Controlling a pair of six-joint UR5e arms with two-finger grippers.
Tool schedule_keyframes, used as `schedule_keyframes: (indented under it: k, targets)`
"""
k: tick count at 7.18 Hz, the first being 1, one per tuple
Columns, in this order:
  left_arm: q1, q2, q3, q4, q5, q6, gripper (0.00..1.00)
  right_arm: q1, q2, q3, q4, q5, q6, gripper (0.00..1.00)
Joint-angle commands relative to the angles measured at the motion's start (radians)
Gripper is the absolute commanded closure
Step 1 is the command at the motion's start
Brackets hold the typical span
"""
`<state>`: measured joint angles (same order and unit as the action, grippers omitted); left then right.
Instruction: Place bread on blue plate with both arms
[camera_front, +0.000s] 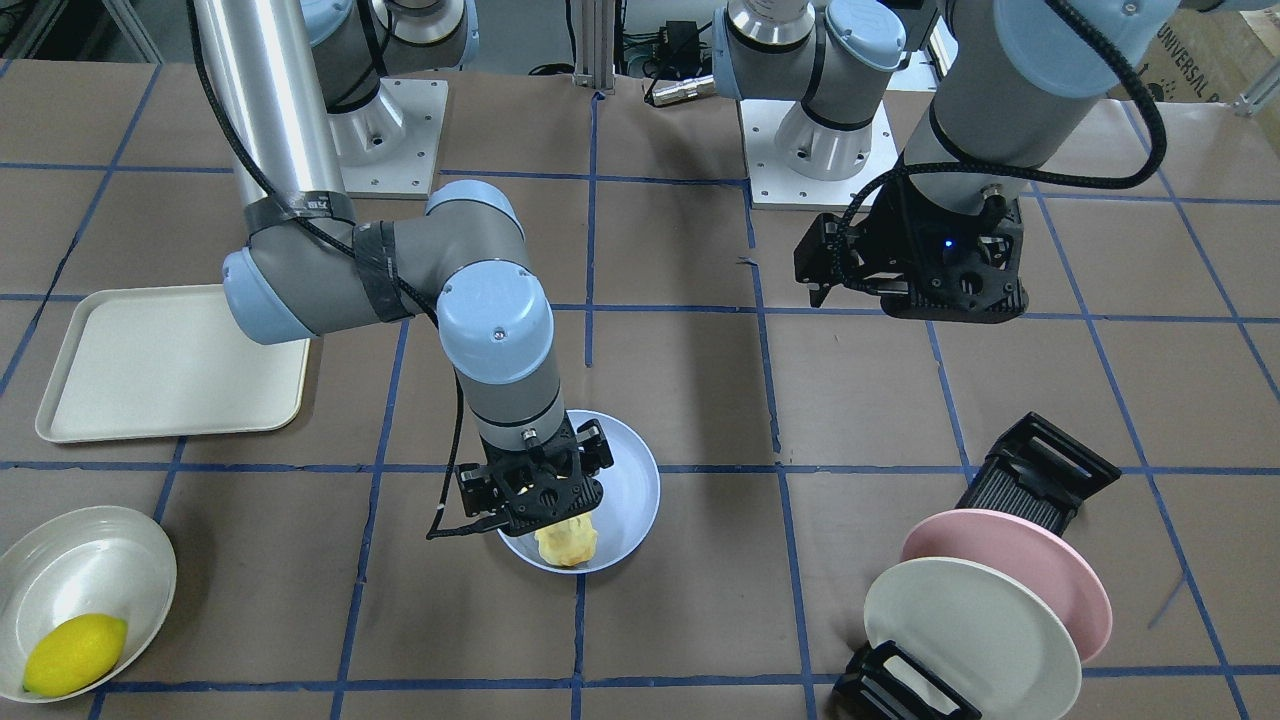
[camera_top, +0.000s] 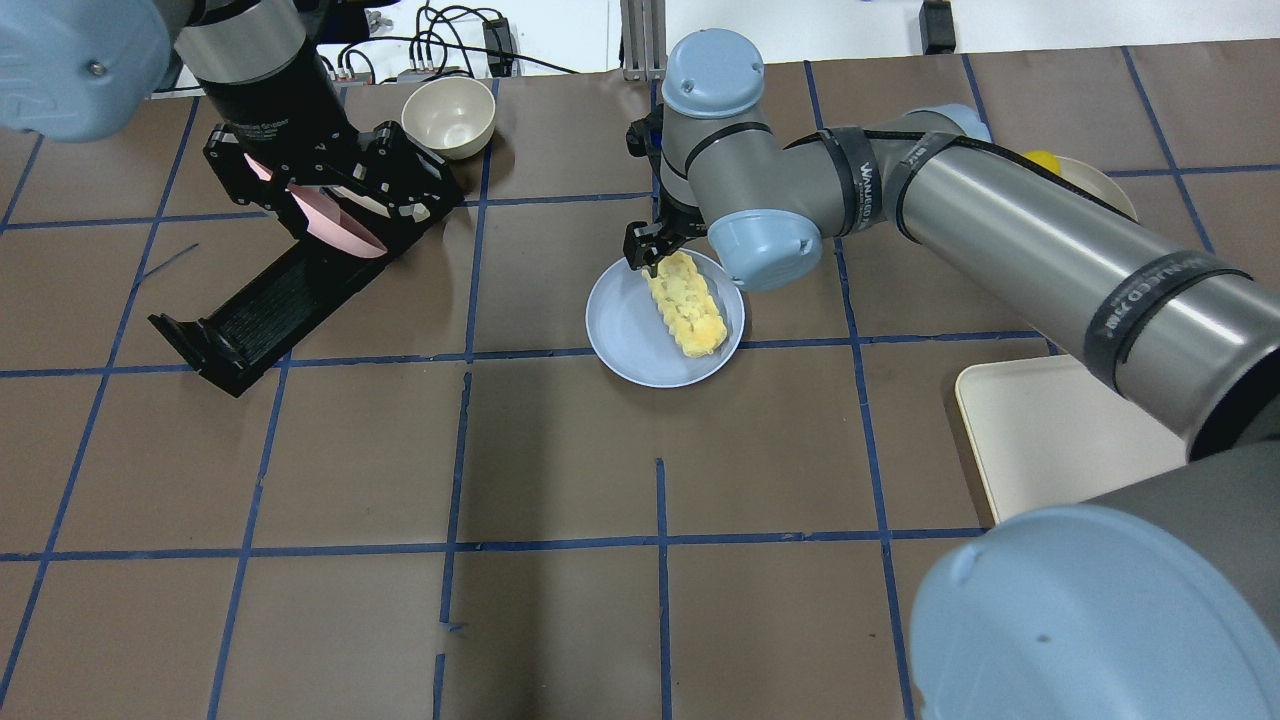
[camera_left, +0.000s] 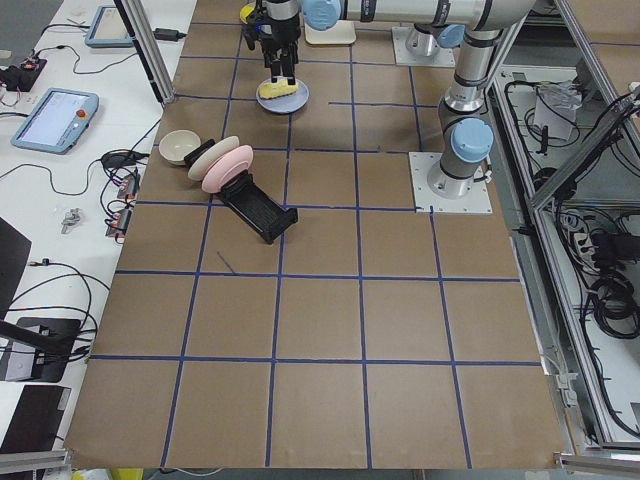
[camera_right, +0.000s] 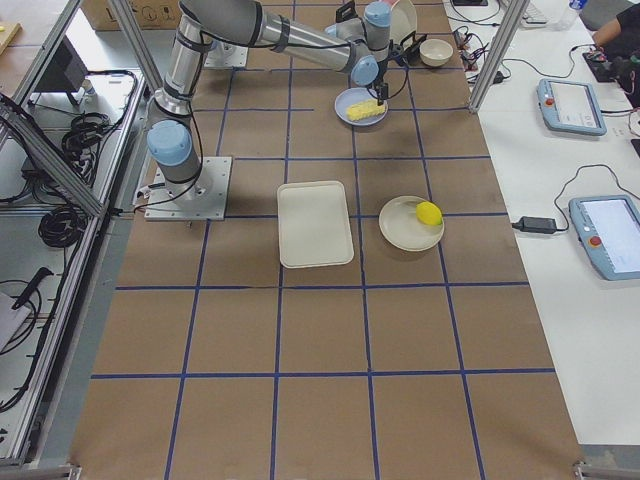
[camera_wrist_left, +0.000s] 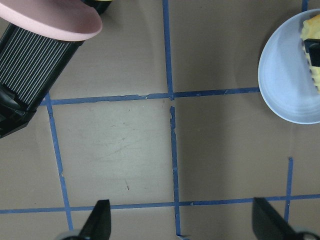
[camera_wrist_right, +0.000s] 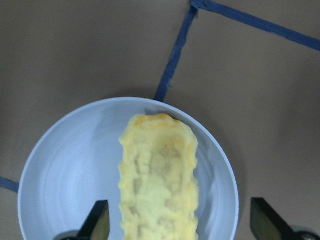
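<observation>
Bread (camera_top: 686, 305) lies on blue plate (camera_top: 625, 335), mid-counter toward operators' edge. Jaws of R arm (camera_top: 1000, 230) hang released over it; jaws of L arm (camera_top: 250, 70) spread too, apparently empty.

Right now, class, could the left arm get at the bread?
Probably yes, though only part of it. The right gripper hangs open astride one end of the bread on the plate; the other end lies uncovered, and only bare table shows between it and the open left gripper.

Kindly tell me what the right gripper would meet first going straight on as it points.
Most likely the bread on the blue plate, centred under the right gripper; the height between them is unclear.
</observation>
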<state>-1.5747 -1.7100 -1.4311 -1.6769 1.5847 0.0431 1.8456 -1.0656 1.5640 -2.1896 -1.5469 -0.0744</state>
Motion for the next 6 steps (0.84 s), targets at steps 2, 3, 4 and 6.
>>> schedule_keyframes:
  k: [2, 3, 4, 6]
  targets:
    - [-0.001, 0.001, -0.002, 0.000, 0.000, -0.008, 0.00, -0.116, -0.198, 0.164, 0.074, -0.009, -0.057, 0.00]
    - [-0.001, 0.001, 0.000, 0.000, 0.000, -0.006, 0.00, -0.161, -0.247, 0.165, 0.152, -0.009, -0.064, 0.01]
    - [-0.001, 0.000, -0.002, 0.000, 0.000, -0.008, 0.00, -0.208, -0.307, 0.165, 0.248, -0.018, -0.068, 0.01]
    - [-0.001, 0.000, 0.001, 0.003, 0.000, -0.009, 0.00, -0.282, -0.388, 0.166, 0.336, -0.022, -0.111, 0.01]
